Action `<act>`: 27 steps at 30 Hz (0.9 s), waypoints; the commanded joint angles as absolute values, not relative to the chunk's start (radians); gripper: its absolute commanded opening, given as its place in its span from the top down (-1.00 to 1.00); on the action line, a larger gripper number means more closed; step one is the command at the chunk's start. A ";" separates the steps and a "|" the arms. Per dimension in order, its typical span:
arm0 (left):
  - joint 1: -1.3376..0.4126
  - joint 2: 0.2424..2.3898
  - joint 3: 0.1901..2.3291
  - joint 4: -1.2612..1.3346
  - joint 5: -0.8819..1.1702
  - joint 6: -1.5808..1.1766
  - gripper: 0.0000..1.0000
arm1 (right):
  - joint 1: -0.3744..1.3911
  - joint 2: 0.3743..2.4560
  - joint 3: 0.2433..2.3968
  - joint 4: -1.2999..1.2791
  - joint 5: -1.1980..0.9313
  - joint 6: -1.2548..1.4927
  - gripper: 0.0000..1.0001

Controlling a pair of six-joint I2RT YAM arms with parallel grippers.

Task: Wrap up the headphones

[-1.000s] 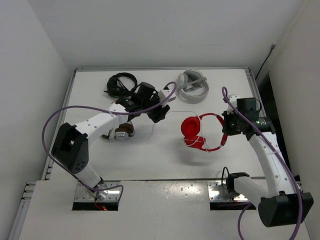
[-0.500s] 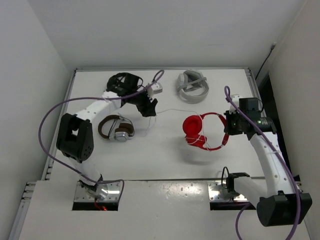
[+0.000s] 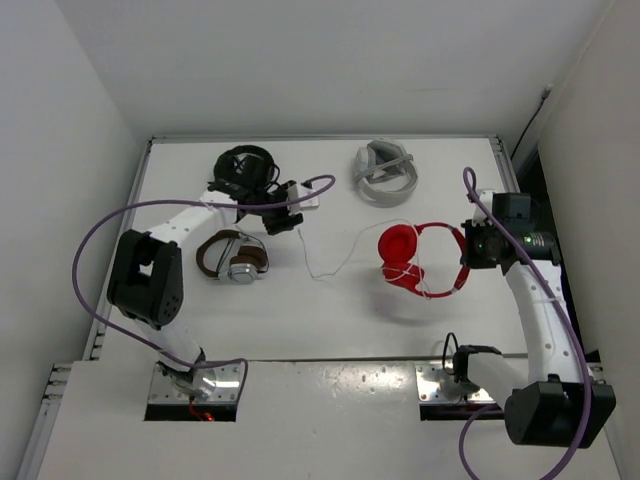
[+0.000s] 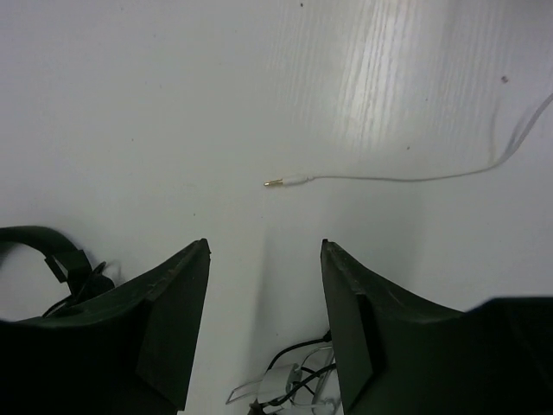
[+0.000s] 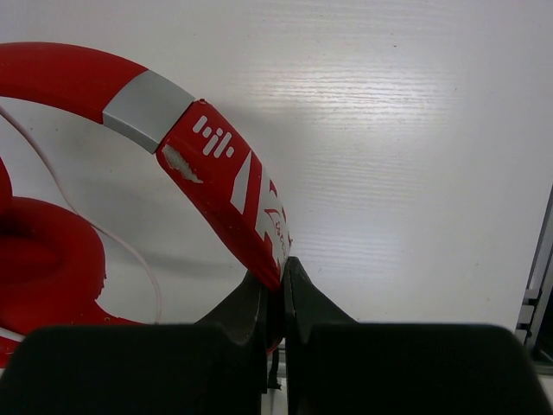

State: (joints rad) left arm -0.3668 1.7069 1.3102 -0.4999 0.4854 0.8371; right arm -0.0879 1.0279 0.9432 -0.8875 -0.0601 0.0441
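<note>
Headphones (image 3: 398, 243) clamped by right end effector (image 3: 467, 257), near table (image 3: 330, 320) right edge

Dragged the bright red over-ear headphones (image 3: 400, 243) rightward in the clamped right gripper (image 5: 276, 281); drew the spread left gripper (image 4: 263, 255) back beside the black over-ear headphones (image 3: 243, 163).

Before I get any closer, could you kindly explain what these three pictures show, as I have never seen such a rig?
Two robot arms are bolted at the near edge of a white table. The overhead picture looks down on both; the other two come from a camera on each wrist. The right hand is shut on the headband of the red headphones. The left hand is open and empty, near the plug of the white cable. Brown-and-silver headphones, black headphones and a grey headset lie on the table.
</note>
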 commanded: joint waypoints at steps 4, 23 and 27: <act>-0.391 1.670 1.264 -0.375 0.420 1.072 -0.16 | -0.095 1.028 1.003 -0.864 -0.100 0.051 1.00; -0.472 2.085 1.727 -1.017 0.270 1.775 0.21 | -0.064 1.074 1.003 -0.865 -0.100 0.060 1.00; -0.483 2.108 1.727 -1.060 0.247 1.815 0.28 | -0.075 1.074 1.003 -0.865 -0.109 0.060 1.00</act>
